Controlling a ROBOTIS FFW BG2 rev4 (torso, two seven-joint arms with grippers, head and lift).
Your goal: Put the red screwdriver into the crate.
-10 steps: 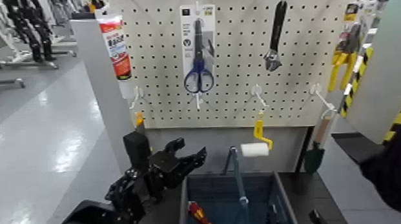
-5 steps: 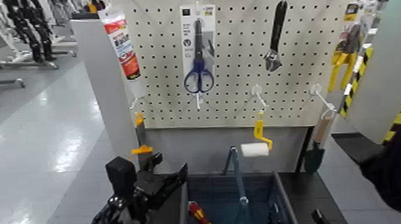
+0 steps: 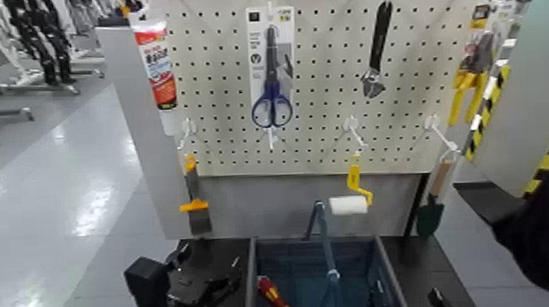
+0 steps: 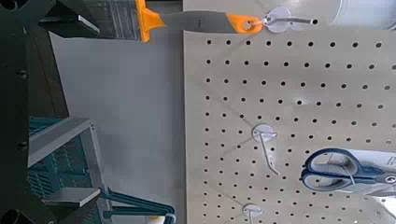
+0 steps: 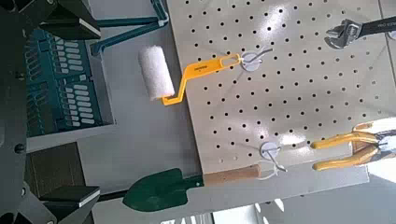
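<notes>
Screwdriver (image 3: pixel 273 295) red w/ yellow band; crate (image 3: pixel 387 279) dk blue-grey; scissor handles (image 3: pixel 272 111) blue.

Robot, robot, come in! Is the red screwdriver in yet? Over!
Left gripper: open, left of crate. Right gripper: open, by crate's right side. Screwdriver: inside crate. Crate's handle: standing up.

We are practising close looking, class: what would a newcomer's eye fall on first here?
Probably the blue scissors, hanging upper left of centre on the pale pegboard. Next, perhaps, the red screwdriver lying inside the dark crate below, and the yellow paint roller hanging above the crate.
</notes>
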